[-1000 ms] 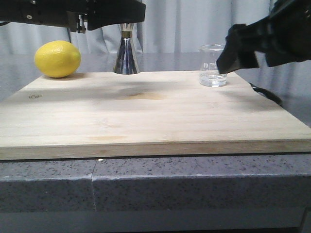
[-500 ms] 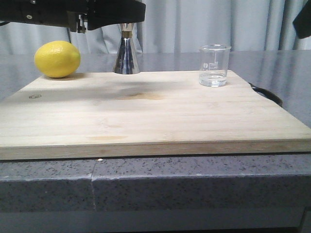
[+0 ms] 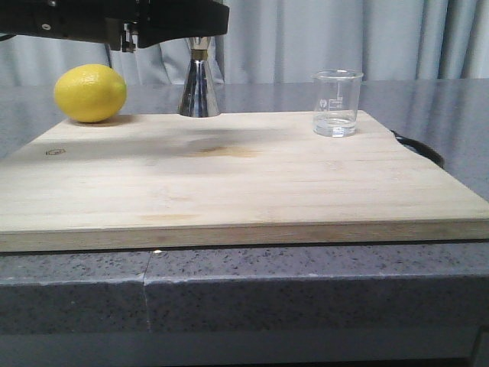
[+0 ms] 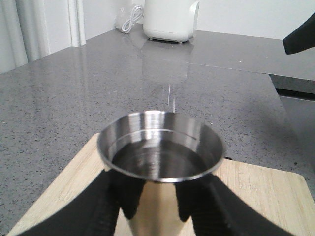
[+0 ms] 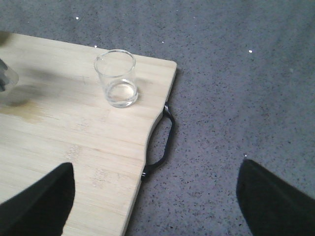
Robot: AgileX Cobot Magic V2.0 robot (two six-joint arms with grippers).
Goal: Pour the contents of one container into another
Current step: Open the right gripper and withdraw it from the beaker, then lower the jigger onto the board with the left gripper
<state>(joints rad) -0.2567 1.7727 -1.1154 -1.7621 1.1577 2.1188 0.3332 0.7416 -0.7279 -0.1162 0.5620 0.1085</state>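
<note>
The steel jigger (image 3: 199, 84) is held upright in the air above the far part of the wooden board (image 3: 229, 183). My left gripper (image 4: 157, 209) is shut on its body just below the upper cup, black fingers (image 4: 110, 206) on both sides. Dark liquid shows inside the jigger's cup (image 4: 160, 160). The clear glass beaker (image 3: 336, 103) stands upright at the board's far right corner, a little clear liquid in its bottom. My right gripper (image 5: 155, 172) is wide open and holds nothing. It hangs above the board's right edge, well back from the beaker (image 5: 115, 78), and is out of the front view.
A yellow lemon (image 3: 90, 93) lies at the board's far left corner. A black handle (image 5: 162, 142) sticks out from the board's right edge. Grey speckled counter (image 5: 236, 98) surrounds the board. A white appliance (image 4: 170, 19) stands far off on the counter.
My right arm has pulled away from the beaker and left the front view to the upper right. The beaker stays on the board. The left gripper and jigger have not moved.
</note>
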